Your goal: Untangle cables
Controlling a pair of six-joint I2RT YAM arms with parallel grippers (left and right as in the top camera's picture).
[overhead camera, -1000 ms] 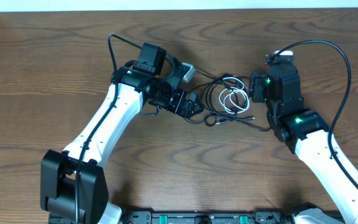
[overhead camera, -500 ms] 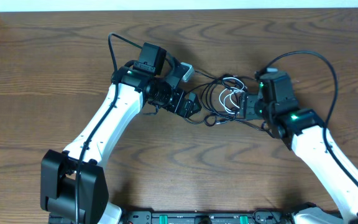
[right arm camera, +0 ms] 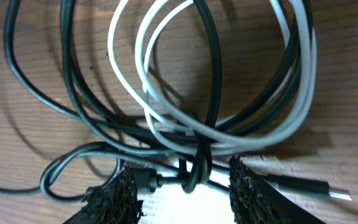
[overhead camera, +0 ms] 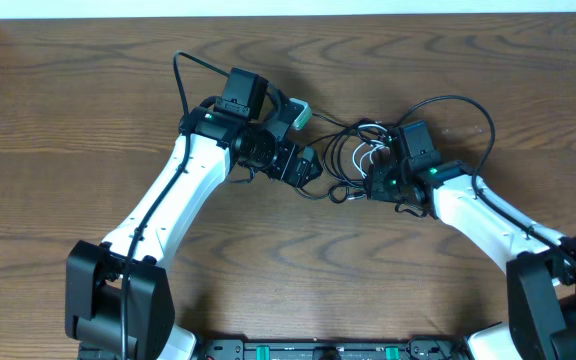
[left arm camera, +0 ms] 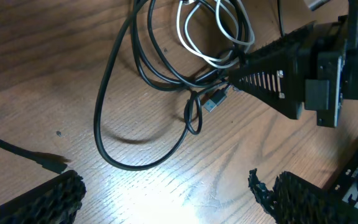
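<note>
Overhead, the cables (overhead camera: 356, 152) lie tangled on the desk (overhead camera: 88, 100), just off its middle toward 2 o'clock. At the tangle's 9 o'clock the left gripper (left arm camera: 165, 186) has its jaws wide apart over bare wood. At its 5 o'clock the right gripper (right arm camera: 182, 180) has its jaws partly apart astride a knot where black cords (right arm camera: 73, 106) cross the white cable (right arm camera: 291, 124), with gaps either side.

Three views sharing the cables (overhead camera: 361, 155)
Overhead looks straight down on the table (overhead camera: 68, 120); wrist cameras look down from near, the right nearest, perhaps almost vertically.
</note>
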